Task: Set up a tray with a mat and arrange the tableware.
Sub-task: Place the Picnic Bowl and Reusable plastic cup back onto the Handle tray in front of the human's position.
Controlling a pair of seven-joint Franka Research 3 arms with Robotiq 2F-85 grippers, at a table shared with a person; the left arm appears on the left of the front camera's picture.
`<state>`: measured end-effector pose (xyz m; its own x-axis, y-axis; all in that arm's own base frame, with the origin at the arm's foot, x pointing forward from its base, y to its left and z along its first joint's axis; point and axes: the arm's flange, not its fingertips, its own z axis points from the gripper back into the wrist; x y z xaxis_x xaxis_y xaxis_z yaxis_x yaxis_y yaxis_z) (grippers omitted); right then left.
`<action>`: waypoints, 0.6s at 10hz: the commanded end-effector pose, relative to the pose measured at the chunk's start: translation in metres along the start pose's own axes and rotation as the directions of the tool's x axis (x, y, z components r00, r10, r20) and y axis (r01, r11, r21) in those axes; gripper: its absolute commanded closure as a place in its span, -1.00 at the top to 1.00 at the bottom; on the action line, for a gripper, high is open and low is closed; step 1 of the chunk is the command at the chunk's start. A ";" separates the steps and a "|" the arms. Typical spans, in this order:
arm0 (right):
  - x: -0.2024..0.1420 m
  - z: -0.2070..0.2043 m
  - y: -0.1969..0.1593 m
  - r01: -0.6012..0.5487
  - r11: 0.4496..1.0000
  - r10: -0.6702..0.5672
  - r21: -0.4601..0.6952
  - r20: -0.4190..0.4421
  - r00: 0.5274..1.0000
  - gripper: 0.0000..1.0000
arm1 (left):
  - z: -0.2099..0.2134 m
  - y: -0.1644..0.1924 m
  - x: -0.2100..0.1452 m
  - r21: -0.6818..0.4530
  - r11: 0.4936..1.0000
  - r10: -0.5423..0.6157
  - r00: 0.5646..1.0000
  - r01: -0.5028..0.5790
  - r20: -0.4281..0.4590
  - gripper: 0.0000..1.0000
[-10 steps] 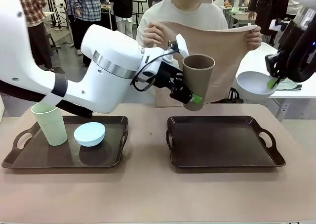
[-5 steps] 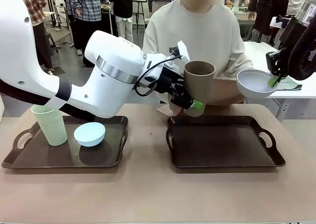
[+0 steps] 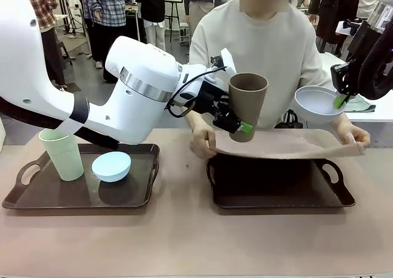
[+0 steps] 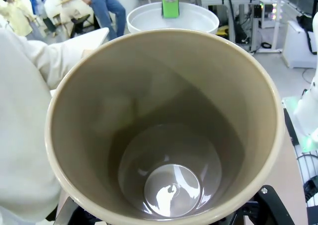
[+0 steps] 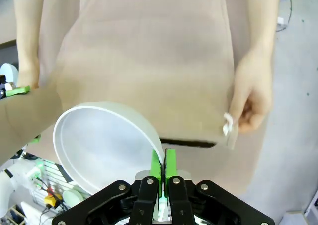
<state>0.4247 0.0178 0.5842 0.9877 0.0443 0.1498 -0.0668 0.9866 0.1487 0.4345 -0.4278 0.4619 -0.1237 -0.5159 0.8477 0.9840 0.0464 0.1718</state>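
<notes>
My left gripper [image 3: 236,123] is shut on the brown cup [image 3: 247,103], holding it upright in the air above the table's middle; the left wrist view looks straight down into the brown cup [image 4: 164,130]. At the right, my right gripper [image 3: 339,100] is shut on the rim of the bluish-white bowl [image 3: 316,103], also held up; its green pads [image 5: 164,164] pinch the bowl's [image 5: 104,145] edge. The person holds a beige mat [image 3: 282,144] by both ends just over the empty right tray [image 3: 276,195]. The pale green cup [image 3: 62,153] and light blue bowl [image 3: 112,166] rest on the left tray [image 3: 73,198].
The person's hands [image 3: 201,144] grip the mat's corners at the far edge of the right tray. Other people and tables stand in the background. Bare tabletop [image 3: 184,241] stretches in front of both trays.
The person has brought the mat down from chest height and spread it flat just above the right tray. Both grippers have kept their holds and hardly moved.
</notes>
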 end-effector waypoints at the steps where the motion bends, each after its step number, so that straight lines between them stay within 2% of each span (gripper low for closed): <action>1: 0.001 -0.003 -0.001 0.003 1.000 -0.003 -0.002 0.010 1.000 -1.00 | 0.001 0.001 0.002 -0.011 1.000 -0.014 1.000 0.014 0.007 -1.00; 6: 0.001 -0.003 -0.001 0.003 1.000 -0.003 -0.002 0.010 1.000 -1.00 | 0.001 0.001 0.002 -0.011 1.000 -0.014 1.000 0.014 0.007 -1.00</action>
<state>0.4247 0.0178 0.5842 0.9877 0.0442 0.1498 -0.0668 0.9866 0.1488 0.4344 -0.4280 0.4618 -0.1240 -0.5162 0.8474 0.9840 0.0459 0.1720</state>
